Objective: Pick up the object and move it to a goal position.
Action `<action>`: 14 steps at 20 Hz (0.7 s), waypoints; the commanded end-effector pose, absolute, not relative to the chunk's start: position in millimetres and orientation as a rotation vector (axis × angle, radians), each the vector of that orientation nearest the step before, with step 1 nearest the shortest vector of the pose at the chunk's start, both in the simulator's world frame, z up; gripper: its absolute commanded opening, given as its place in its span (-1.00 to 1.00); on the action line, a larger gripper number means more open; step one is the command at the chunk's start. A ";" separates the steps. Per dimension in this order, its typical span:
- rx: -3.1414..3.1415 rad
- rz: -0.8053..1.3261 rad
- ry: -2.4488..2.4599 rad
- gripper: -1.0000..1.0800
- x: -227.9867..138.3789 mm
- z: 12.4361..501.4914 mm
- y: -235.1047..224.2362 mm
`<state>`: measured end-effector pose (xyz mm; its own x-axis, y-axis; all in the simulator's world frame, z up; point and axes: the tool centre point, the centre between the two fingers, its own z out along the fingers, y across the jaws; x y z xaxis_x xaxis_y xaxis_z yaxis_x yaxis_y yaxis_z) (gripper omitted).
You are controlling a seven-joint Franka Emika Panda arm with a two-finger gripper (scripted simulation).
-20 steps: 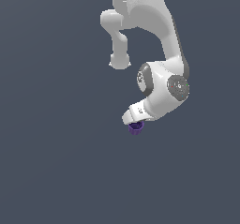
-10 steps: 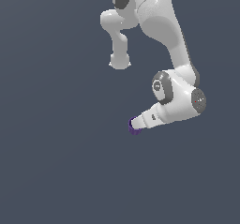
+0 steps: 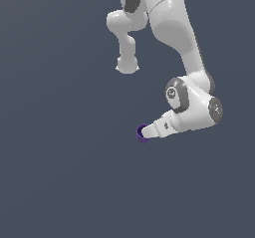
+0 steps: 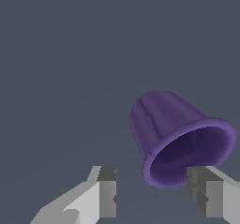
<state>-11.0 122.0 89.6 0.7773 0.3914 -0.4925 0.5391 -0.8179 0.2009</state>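
Observation:
The object is a small dark purple cup (image 3: 142,134). In the exterior view it sits at the tip of my white gripper (image 3: 148,131), which reaches toward it from the exterior view's right at a low slant. In the wrist view the cup (image 4: 164,120) lies tilted with its hollow mouth facing the camera. It sits just beyond my gripper (image 4: 157,192), close to one finger (image 4: 206,195), whose tip overlaps the rim. A clear gap separates it from the other finger (image 4: 107,190). The jaws stand apart and are not closed on the cup.
A plain dark grey surface (image 3: 60,172) fills both views. My arm's white links and elbow (image 3: 191,107) rise above and to the exterior view's right of the cup. No other objects show.
My wrist has swung toward the exterior view's right and dropped lower, so the hand now slants in from the side. The cup has stayed in about the same place.

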 end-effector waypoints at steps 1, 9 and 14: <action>2.638 -0.627 0.713 0.23 -11.8 87.4 120.6; 2.635 -0.629 0.715 0.23 -20.8 66.3 109.7; 2.635 -0.629 0.715 -1.00 -21.4 65.2 109.0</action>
